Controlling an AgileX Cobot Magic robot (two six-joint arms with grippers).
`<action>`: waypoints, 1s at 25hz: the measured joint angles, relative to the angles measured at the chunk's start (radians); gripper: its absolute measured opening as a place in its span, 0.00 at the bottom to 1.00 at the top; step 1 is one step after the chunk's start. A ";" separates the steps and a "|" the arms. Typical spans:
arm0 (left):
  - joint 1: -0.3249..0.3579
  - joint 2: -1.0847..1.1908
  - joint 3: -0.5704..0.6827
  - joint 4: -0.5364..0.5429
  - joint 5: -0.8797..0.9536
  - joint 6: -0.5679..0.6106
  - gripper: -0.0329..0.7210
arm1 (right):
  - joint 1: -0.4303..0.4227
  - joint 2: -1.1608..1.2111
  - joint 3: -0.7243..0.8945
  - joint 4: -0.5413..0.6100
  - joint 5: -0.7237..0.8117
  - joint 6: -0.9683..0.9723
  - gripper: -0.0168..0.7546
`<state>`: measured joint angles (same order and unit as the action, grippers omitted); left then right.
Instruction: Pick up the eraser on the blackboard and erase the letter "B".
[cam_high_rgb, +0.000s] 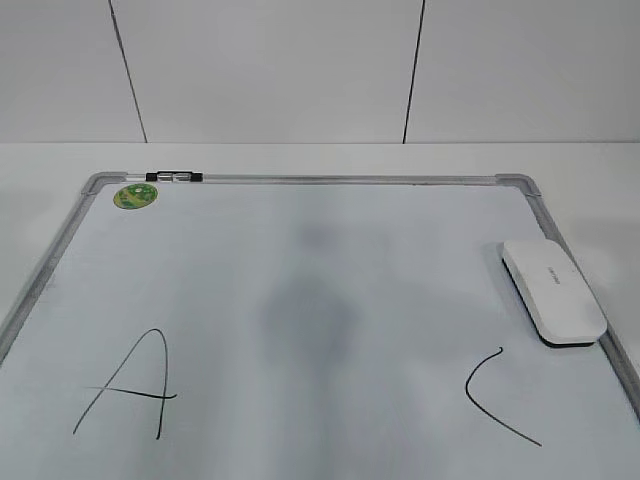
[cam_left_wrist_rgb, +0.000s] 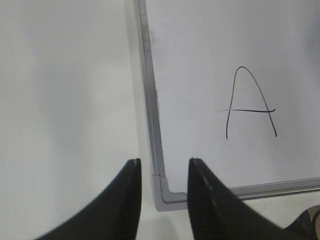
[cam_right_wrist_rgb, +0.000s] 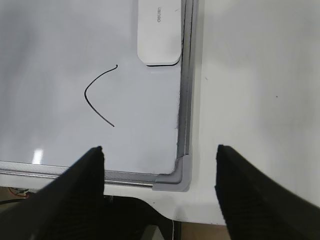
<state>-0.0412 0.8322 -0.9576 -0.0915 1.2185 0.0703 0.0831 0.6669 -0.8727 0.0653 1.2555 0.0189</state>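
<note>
— What are the grippers up to?

— The right gripper hangs with jaws spread wide over the near right corner of the whiteboard, holding nothing. The left gripper sits over the near left corner, jaws parted a little, also bare.

— And the eraser?

— The eraser lies flat by the board's right frame, beyond the "C". The "A" is on the left; between them I see only a grey smudge, no letter "B".

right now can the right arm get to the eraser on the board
Probably yes. The right gripper is open, holding nothing, near the board's corner, and the eraser lies ahead along the whiteboard frame with only bare board and the "C" nearby.
</note>
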 joint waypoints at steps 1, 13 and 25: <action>0.000 -0.038 0.021 0.000 -0.008 0.000 0.36 | 0.000 -0.029 0.017 -0.002 0.000 0.000 0.71; 0.000 -0.472 0.295 0.011 -0.027 0.000 0.36 | 0.000 -0.310 0.272 -0.037 -0.036 0.000 0.71; 0.000 -0.814 0.428 0.013 -0.097 0.000 0.36 | 0.000 -0.680 0.348 -0.120 -0.057 -0.024 0.71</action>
<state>-0.0412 0.0180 -0.5299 -0.0782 1.1219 0.0703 0.0831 -0.0131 -0.5243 -0.0543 1.1981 -0.0053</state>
